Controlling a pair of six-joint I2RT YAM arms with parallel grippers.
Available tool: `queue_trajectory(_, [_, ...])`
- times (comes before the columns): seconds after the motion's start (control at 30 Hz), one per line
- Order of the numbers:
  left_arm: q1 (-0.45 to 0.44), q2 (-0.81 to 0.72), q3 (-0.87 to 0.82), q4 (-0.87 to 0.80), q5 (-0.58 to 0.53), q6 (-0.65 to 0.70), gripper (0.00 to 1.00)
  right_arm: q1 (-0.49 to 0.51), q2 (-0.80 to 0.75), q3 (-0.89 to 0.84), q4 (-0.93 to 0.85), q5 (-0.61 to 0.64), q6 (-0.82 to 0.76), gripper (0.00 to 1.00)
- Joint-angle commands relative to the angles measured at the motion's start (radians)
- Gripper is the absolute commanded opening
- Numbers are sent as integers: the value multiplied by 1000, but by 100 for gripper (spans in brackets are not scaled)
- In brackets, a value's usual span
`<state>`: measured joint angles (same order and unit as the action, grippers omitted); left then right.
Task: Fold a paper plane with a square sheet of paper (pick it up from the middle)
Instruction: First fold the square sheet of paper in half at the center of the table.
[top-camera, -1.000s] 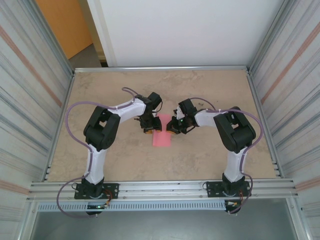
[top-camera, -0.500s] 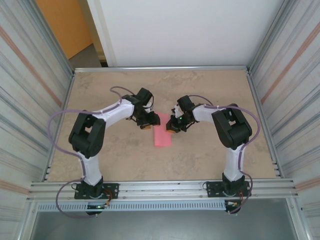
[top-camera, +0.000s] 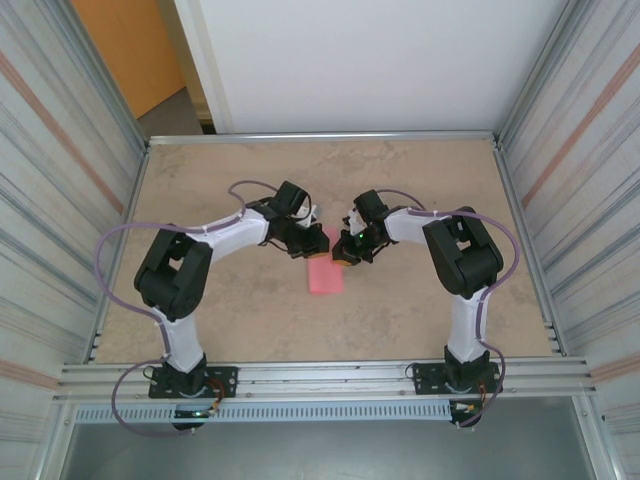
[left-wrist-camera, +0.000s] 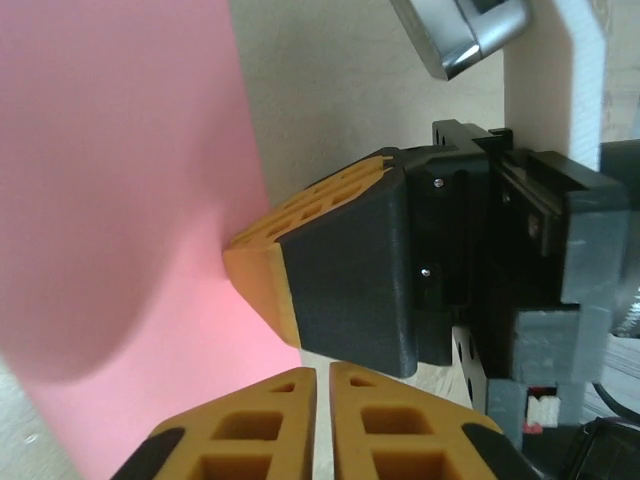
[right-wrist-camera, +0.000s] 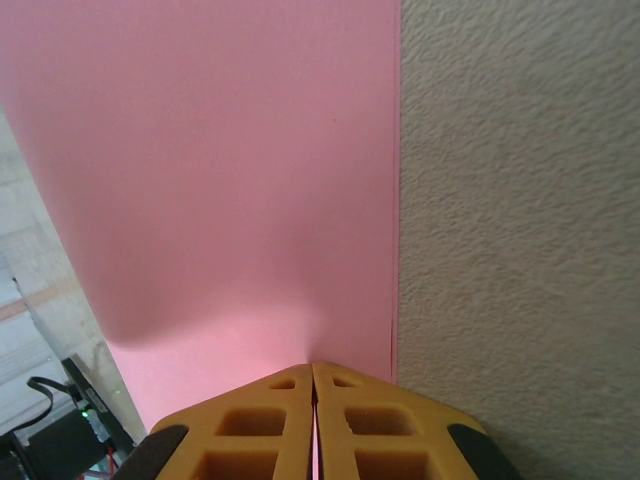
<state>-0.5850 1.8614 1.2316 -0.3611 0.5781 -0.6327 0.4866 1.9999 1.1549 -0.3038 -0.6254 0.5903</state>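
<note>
Progress, kinda: left tool (top-camera: 301, 244) is brought in to the pink sheet's (top-camera: 325, 277) 11 o'clock corner, fingers together, right tool (top-camera: 345, 256) clamped on its 2 o'clock edge, so folding looks set up.

We are looking into a robotics lab cell: corrugated metal walls (top-camera: 60, 200) are enclosing a stone-patterned table (top-camera: 420, 180) edged with aluminium rails (top-camera: 330, 378).
</note>
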Motion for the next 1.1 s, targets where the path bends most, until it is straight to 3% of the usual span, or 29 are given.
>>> queue_trajectory(0.0, [3,36,-9,15,42,8,10,0,106,-62,-147,221,-10,10])
queue_trajectory(0.6, [21,143,-26,37,62,-4,4,5,123,-58,-160,236,-4,9])
queue_trajectory(1.07, [70,126,-136,72,32,61,4,3,146,-59,-199,284,-12,9])
